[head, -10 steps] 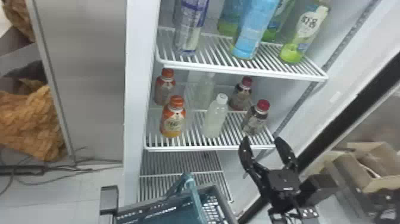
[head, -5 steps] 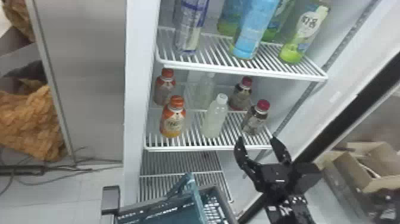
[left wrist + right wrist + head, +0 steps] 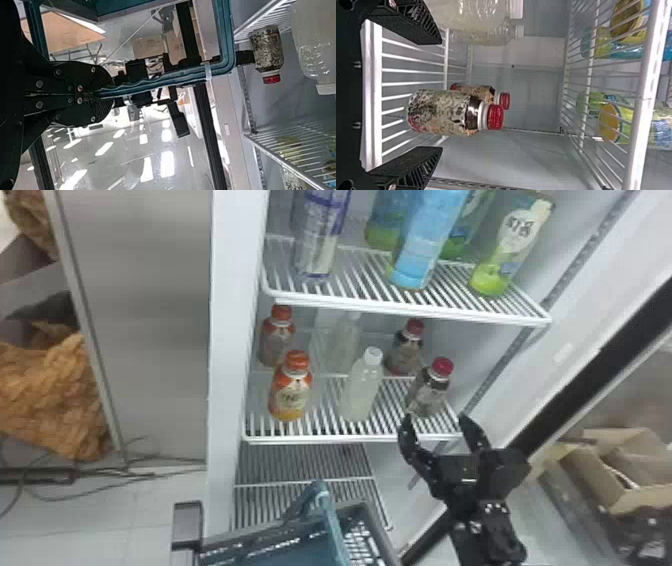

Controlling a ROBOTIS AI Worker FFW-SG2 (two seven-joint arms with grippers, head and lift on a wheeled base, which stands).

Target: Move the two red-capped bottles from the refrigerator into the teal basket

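Front red cap: bottle [image 3: 430,390] upright on the right side of the middle shelf [image 3: 350,439], near its front edge.
Rear red cap: bottle [image 3: 406,350] upright behind the front one, which partly blocks the way to it.
Right gripper [image 3: 435,420]: spread and holding nothing, just before the front red cap.
Clear bottles: front one [image 3: 361,392] beside the front red cap, rear one [image 3: 342,345] behind it; both white-capped, to the left of the pair.
Orange caps: front one [image 3: 290,395] and rear one [image 3: 276,340] at the shelf's left side.
Upper shelf [image 3: 400,310]: overhangs the rear bottles; carries a blue bottle [image 3: 425,240], a purple-and-white one [image 3: 320,240] and green ones.
Basket [image 3: 375,520]: teal, below the middle shelf and to the left of the right gripper; its contents can't be made out.
Handle [image 3: 332,520]: raised over the basket's opening.
Left gripper [image 3: 104,94]: clenched on the handle.
Fridge [image 3: 230,365]: open, shelves holding the bottles.
Box [image 3: 645,500]: cardboard, open, beyond the black door frame [image 3: 590,375].
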